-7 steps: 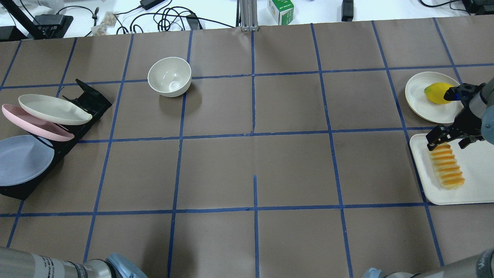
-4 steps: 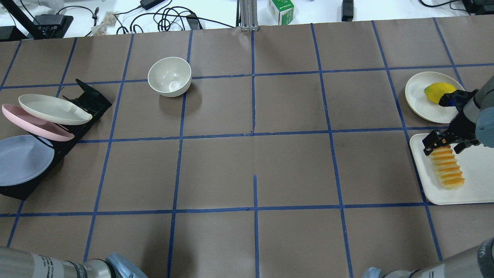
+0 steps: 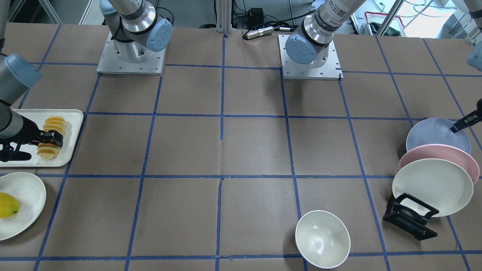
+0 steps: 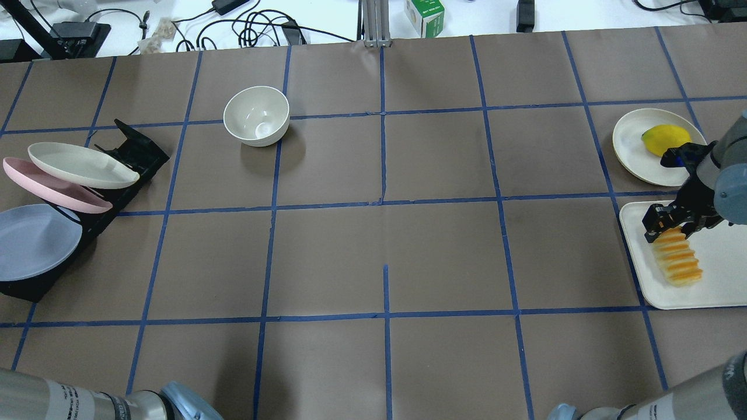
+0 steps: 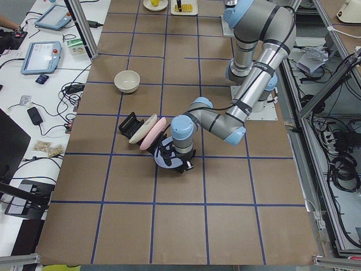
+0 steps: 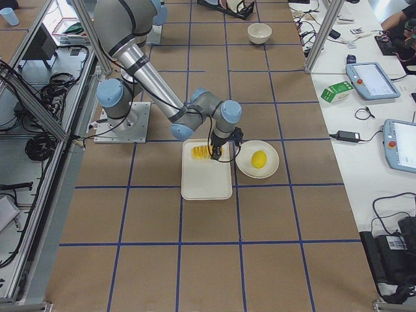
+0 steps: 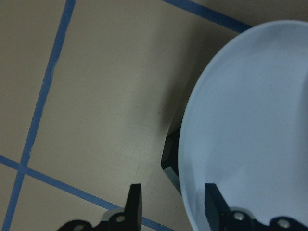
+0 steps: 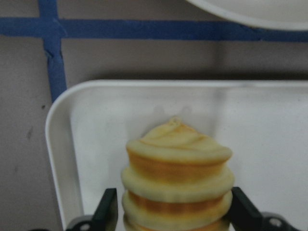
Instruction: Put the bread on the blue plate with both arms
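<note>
Nearest the robot, at the right end of the desk (image 4: pixel 443 251), you find the bread (image 4: pixel 677 259) lying flat on a white tray (image 4: pixel 718 286), close to the tray edge that faces the desk's middle. The right gripper (image 8: pixel 174 209) points down over the loaf's far end. In the right wrist view its jaws sit one on each flank of the loaf, which fills the gap between them, so you can read them as still closing on the bread.

At about the same depth, at the left end, the blue plate (image 4: pixel 32 242) leans tilted in the nearest slot of a black rack (image 4: pixel 137 153). The left gripper (image 7: pixel 173 195) is at this plate's rim. In the left wrist view you see its jaws spread, one over the plate's face and one over bare desk, with the rim between them. You cannot tell whether either jaw touches it. In the front-facing view only one jaw tip shows, at the plate's edge.

One step farther, a pink plate (image 4: pixel 52 189) leans behind the blue one and overlaps it, and a cream plate (image 4: pixel 81 166) leans behind the pink one in the same rack. On the right, just beyond the tray and across a blue tape line, a round cream dish (image 4: pixel 633 146) carries a yellow fruit (image 4: pixel 662 139).

Farther still, left of centre, a cream bowl (image 4: pixel 257 116) stands upright, well apart from everything else. Past the desk's far edge you see cables and a green box (image 4: pixel 425 16).
</note>
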